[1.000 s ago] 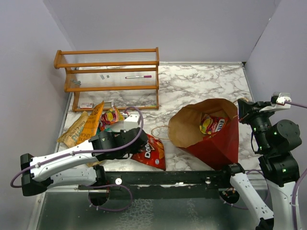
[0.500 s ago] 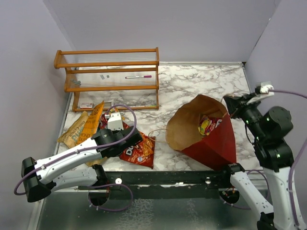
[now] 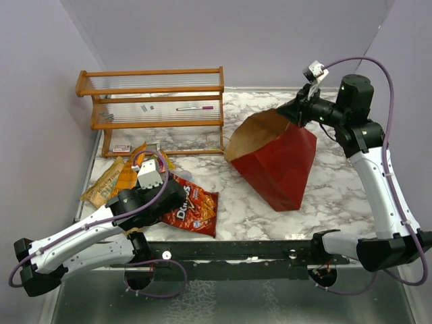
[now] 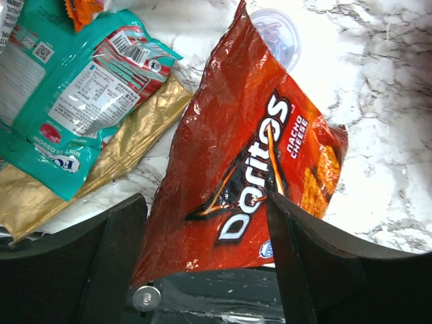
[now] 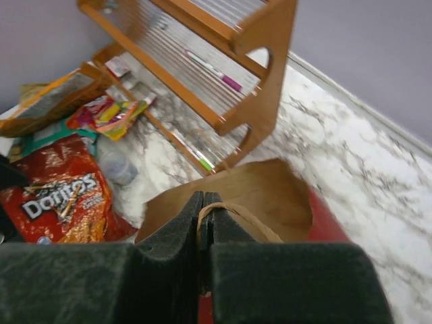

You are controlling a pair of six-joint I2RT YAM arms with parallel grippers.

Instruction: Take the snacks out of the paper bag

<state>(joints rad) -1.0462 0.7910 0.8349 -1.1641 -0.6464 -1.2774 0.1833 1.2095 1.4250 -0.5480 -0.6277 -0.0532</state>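
Observation:
The dark red paper bag hangs tilted, its tan mouth facing left. My right gripper is shut on its twisted paper handle, at the bag's top back corner. What the bag holds is hidden. A red Doritos packet lies flat on the marble. My left gripper is open, one finger on each side of the packet's lower end. More snacks lie to the left: a teal packet, a gold one and orange and tan ones.
A wooden rack with a pen stands at the back left. A small clear round container sits just past the Doritos packet's top. A dark rail runs along the table's near edge. Purple walls close in the sides.
My left gripper opened and let go of the Doritos packet, which now lies flat. My right arm swung the bag back-left by its handle. The packet inside no longer shows.

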